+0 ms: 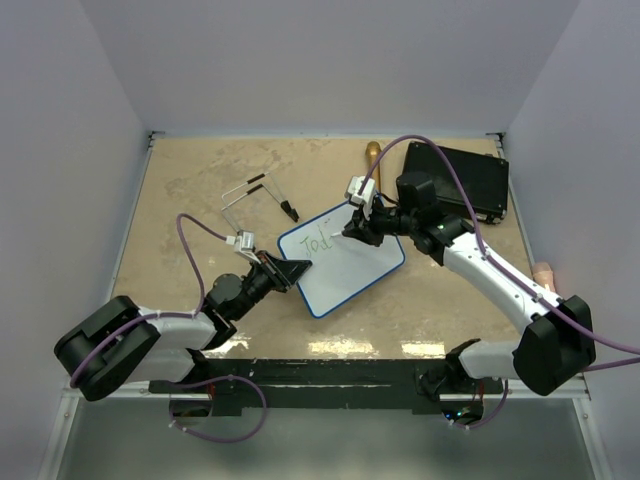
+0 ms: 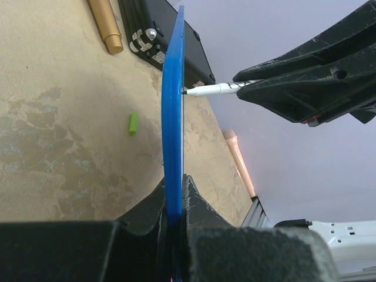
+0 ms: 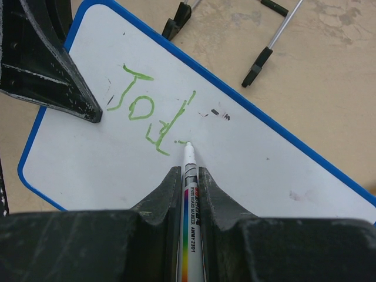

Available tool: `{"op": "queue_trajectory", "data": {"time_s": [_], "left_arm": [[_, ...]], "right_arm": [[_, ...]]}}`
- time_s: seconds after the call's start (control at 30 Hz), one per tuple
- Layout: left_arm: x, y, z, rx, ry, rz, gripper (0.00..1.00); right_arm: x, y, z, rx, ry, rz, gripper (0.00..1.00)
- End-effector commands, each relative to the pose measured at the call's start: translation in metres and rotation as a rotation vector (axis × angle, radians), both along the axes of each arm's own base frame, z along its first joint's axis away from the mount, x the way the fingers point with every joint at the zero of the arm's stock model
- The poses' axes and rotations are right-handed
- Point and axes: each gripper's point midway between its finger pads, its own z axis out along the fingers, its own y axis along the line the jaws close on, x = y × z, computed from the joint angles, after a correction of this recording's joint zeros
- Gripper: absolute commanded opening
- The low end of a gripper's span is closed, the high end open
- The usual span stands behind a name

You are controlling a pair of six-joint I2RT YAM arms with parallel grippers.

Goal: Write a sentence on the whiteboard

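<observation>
The whiteboard (image 1: 350,265), white with a blue rim, is held up above the table with green letters "Tod" (image 3: 144,114) on it. My left gripper (image 1: 296,268) is shut on its left edge; in the left wrist view the blue rim (image 2: 173,117) stands edge-on between the fingers (image 2: 197,205). My right gripper (image 1: 352,231) is shut on a white whiteboard marker (image 3: 189,194) with a rainbow stripe. Its tip (image 3: 188,144) touches the board just right of the letters, at a short green mark. The marker (image 2: 214,89) also shows in the left wrist view, tip at the board.
A black rectangular case (image 1: 458,180) lies at the back right, a gold pen-like tube (image 1: 372,155) beside it. A folding wire stand (image 1: 258,197) with black tips lies back left of the board. A small green marker cap (image 2: 133,123) lies on the table.
</observation>
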Motion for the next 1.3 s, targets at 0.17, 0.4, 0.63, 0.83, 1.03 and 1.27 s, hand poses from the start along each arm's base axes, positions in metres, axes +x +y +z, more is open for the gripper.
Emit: {"op": "queue_trajectory", "data": {"time_s": [0.17, 0.4, 0.63, 0.83, 1.03, 1.27], "left_arm": [[-0.035, 0.029, 0.179, -0.518, -0.508, -0.029, 0.00], [-0.035, 0.029, 0.180, -0.520, -0.513, -0.028, 0.00], [-0.035, 0.034, 0.178, -0.520, -0.511, -0.013, 0.00], [-0.036, 0.036, 0.182, -0.527, -0.521, -0.007, 0.00], [-0.036, 0.037, 0.184, -0.533, -0.524, -0.009, 0.00], [-0.036, 0.037, 0.187, -0.538, -0.530, -0.011, 0.00]], "right_arm": [[-0.003, 0.014, 0.022, 0.071, -0.034, 0.060, 0.00], [-0.006, 0.012, 0.015, 0.048, -0.022, 0.070, 0.00], [-0.001, 0.002, 0.024, 0.051, -0.055, 0.012, 0.00], [0.001, 0.002, 0.017, 0.041, -0.035, 0.007, 0.00], [0.007, -0.001, 0.015, 0.030, -0.038, -0.031, 0.00], [0.006, 0.001, 0.013, 0.029, -0.030, -0.023, 0.00]]}}
